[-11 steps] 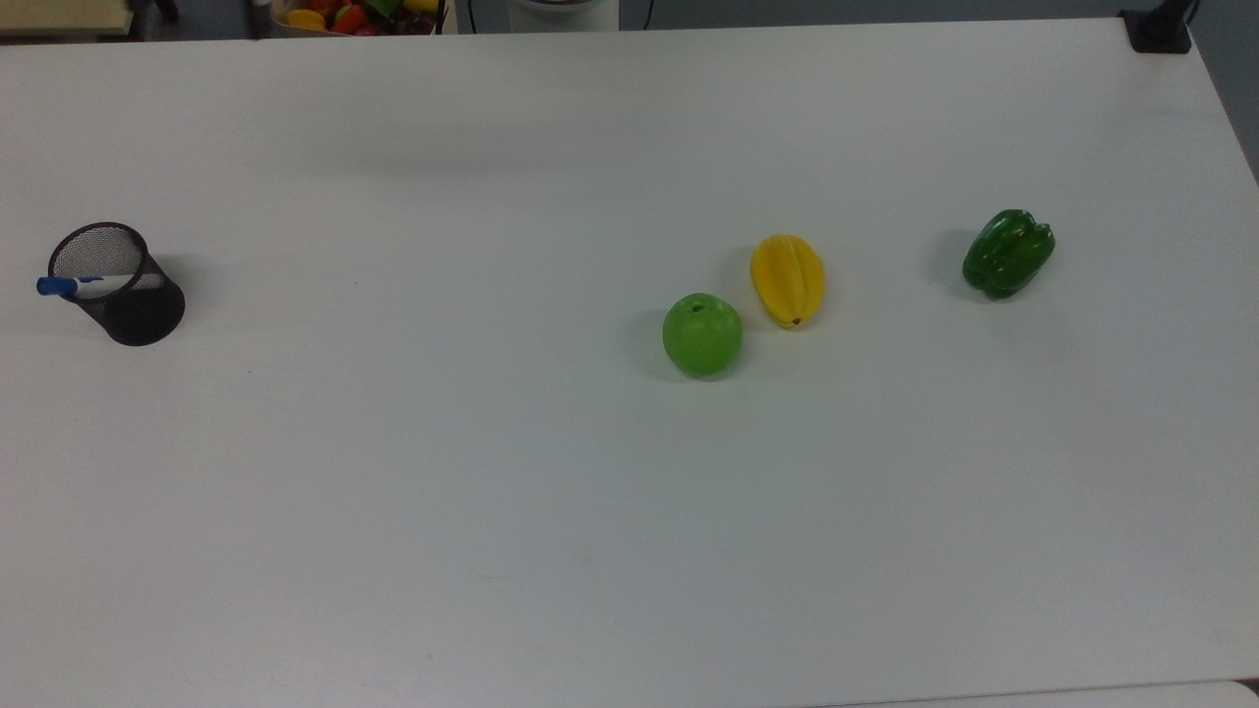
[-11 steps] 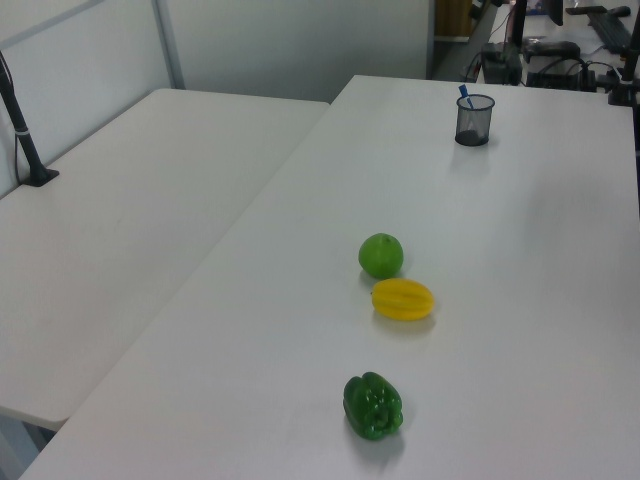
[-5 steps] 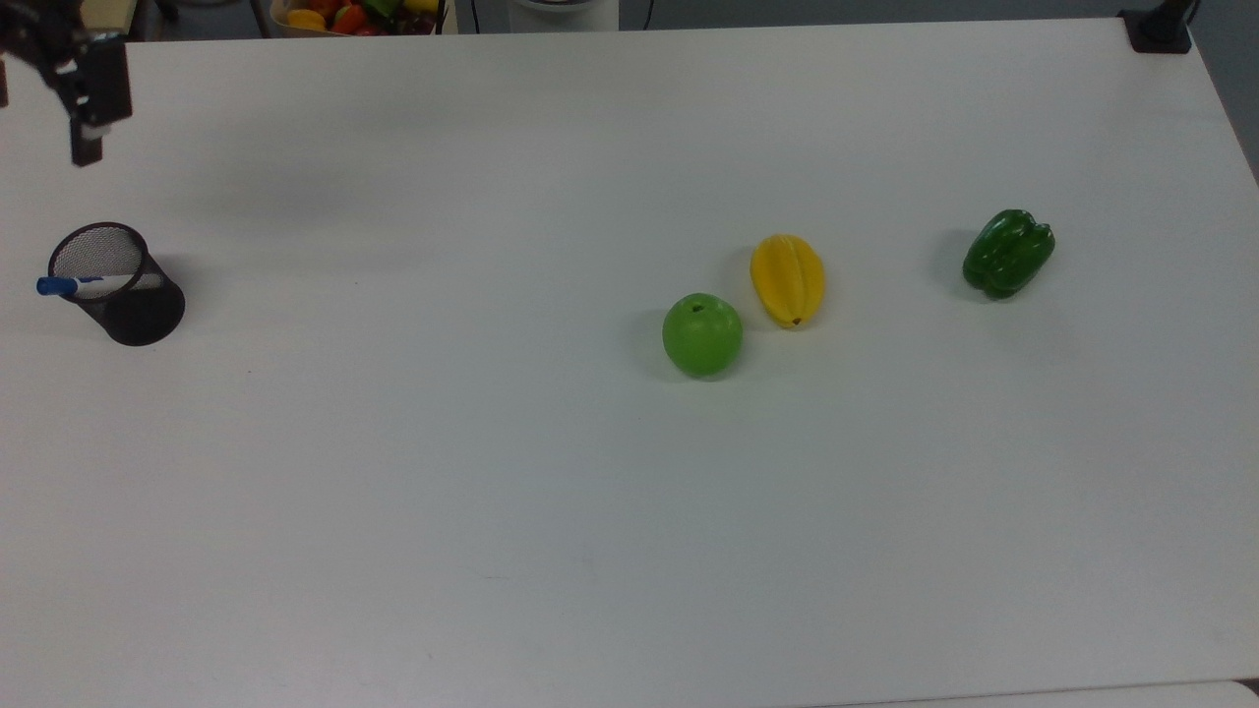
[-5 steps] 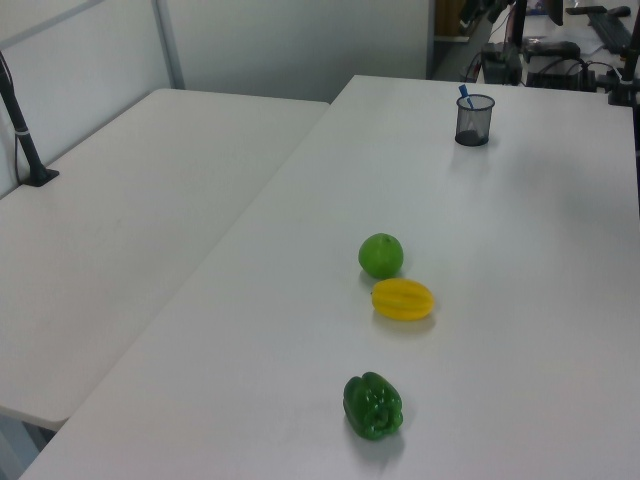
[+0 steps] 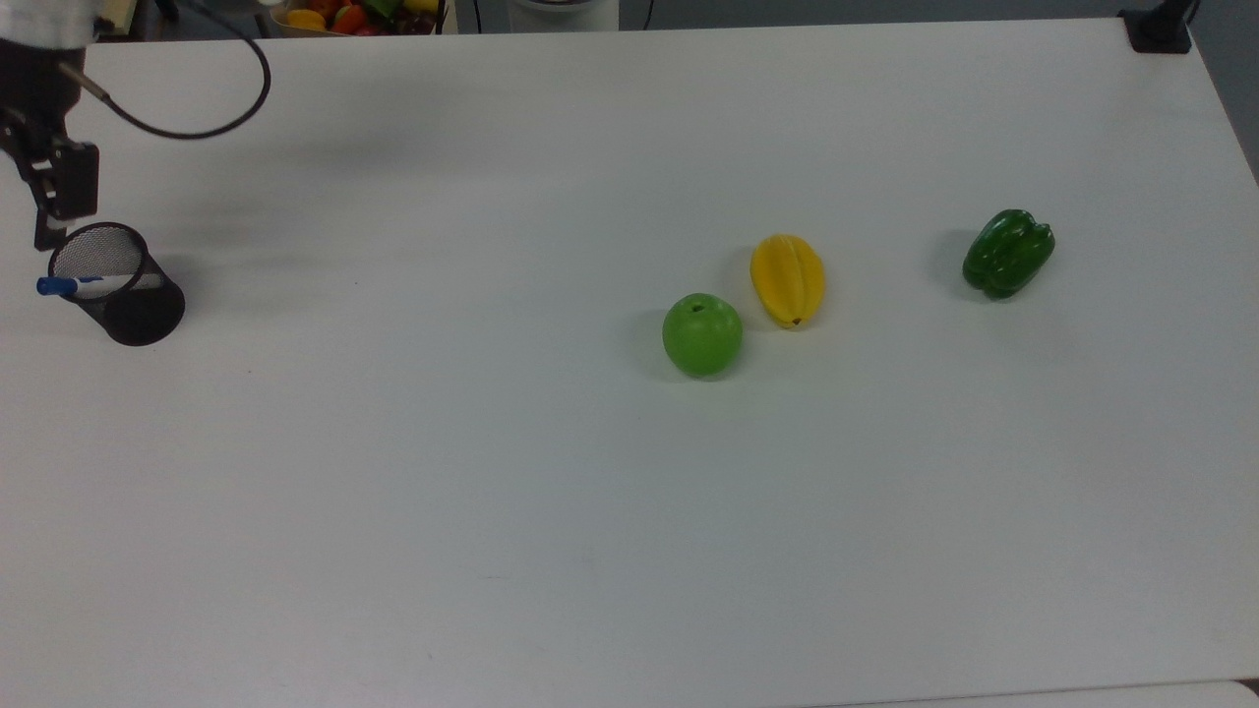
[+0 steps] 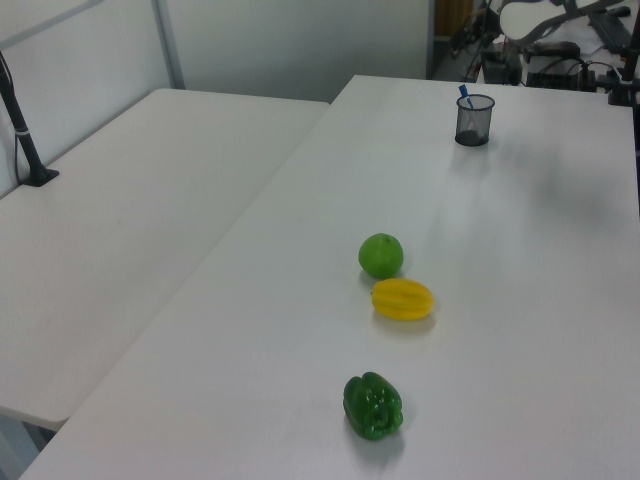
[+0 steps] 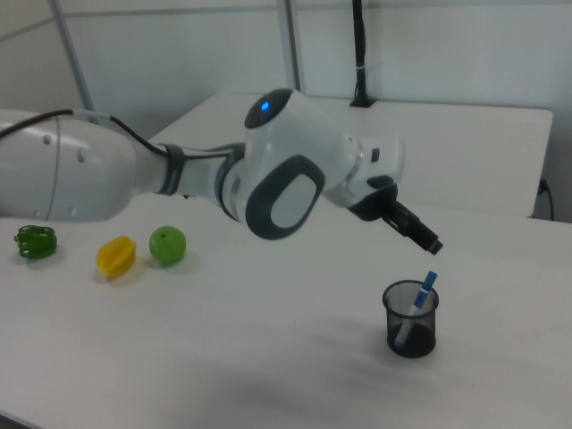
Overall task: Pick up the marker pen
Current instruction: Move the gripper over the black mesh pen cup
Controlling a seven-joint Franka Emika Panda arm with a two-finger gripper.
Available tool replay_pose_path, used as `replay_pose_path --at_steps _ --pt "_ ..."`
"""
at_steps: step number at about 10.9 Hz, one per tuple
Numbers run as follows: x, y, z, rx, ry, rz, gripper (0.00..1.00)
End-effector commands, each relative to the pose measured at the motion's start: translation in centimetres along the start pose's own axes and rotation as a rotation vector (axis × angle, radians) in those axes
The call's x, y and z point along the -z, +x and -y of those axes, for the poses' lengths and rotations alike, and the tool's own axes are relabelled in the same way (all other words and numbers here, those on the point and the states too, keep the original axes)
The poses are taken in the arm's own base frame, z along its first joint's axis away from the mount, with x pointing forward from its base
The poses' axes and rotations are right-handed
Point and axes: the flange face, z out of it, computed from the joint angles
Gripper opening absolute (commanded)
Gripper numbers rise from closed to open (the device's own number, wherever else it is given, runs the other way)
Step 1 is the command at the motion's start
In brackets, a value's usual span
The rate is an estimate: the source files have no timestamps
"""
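The marker pen [image 5: 71, 285] has a white barrel and a blue cap. It leans inside a black mesh cup [image 5: 138, 307] at the top view's far left, with the cap poking over the rim. My gripper [image 5: 42, 234] hangs just beyond the cup's far rim in the top view, apart from the pen. In the right view the gripper [image 7: 427, 239] is above the cup [image 7: 411, 326], pointing down toward it, and the pen [image 7: 422, 295] stands free below. The left view shows the cup [image 6: 474, 122] and pen [image 6: 463, 94] at the table's far end.
A green apple [image 5: 702, 334], a yellow starfruit [image 5: 788, 280] and a green pepper [image 5: 1008, 253] lie on the white table [image 5: 492, 492], far to the top view's right of the cup. A black cable [image 5: 211, 126] loops near the arm. A fruit bowl [image 5: 359, 15] sits past the table's far edge.
The arm came into the top view at the upper left and moved down toward the cup. Pen, cup and fruit have not moved.
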Motion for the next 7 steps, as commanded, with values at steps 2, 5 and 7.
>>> replay_pose_path --at_steps 2,5,7 --pt "-4.1 -2.9 0.1 0.004 -0.022 -0.024 0.98" --pt "-6.7 -4.3 0.2 0.030 -0.038 -0.034 0.84" --pt "-7.7 -4.8 0.1 0.034 -0.040 -0.050 0.63"
